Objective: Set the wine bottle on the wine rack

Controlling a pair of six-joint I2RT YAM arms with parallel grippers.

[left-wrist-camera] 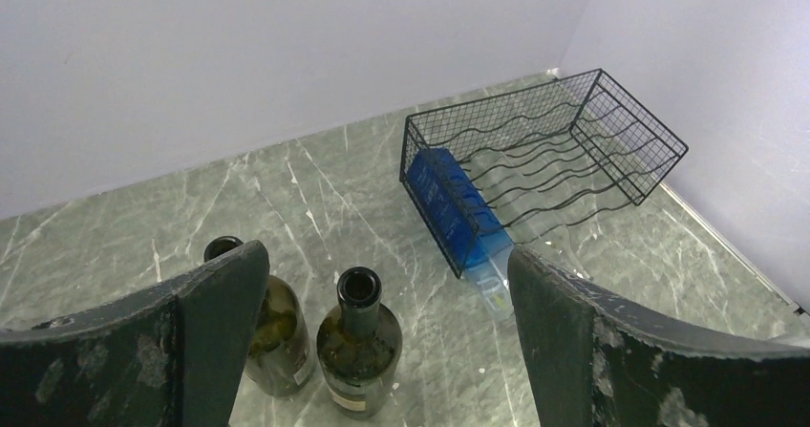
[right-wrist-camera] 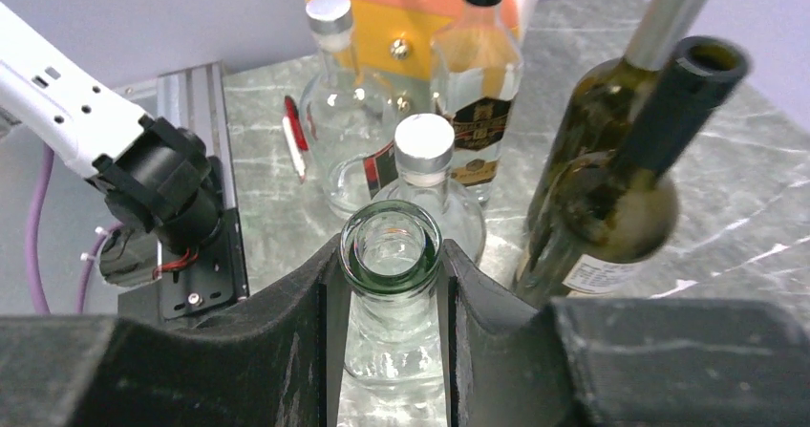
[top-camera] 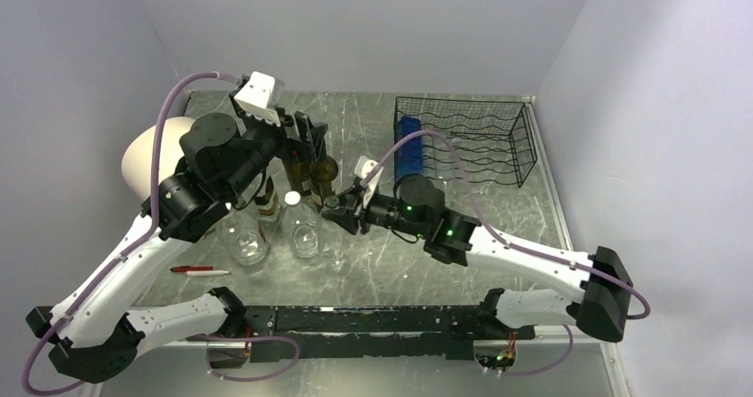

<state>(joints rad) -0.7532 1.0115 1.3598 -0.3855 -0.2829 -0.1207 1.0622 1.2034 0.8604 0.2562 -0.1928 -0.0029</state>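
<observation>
My right gripper (right-wrist-camera: 392,288) is shut on the neck of a clear glass wine bottle (right-wrist-camera: 392,247) with a green-tinted open mouth, both pads pressed against the neck just under the rim. In the top view this gripper (top-camera: 343,209) sits mid-table among the bottles. The black wire wine rack (top-camera: 479,139) stands at the back right with a blue bottle (top-camera: 408,153) lying in its left slot. My left gripper (left-wrist-camera: 387,260) hangs open above two dark green wine bottles (left-wrist-camera: 358,346), holding nothing. The rack (left-wrist-camera: 573,140) also shows in the left wrist view.
Around the held bottle stand a clear bottle with a silver cap (right-wrist-camera: 425,160), a clear flask (right-wrist-camera: 334,112), a square liquor bottle (right-wrist-camera: 478,83) and two dark bottles (right-wrist-camera: 611,207). A red and a white pen (top-camera: 200,270) lie front left. A white round object (top-camera: 146,157) sits far left.
</observation>
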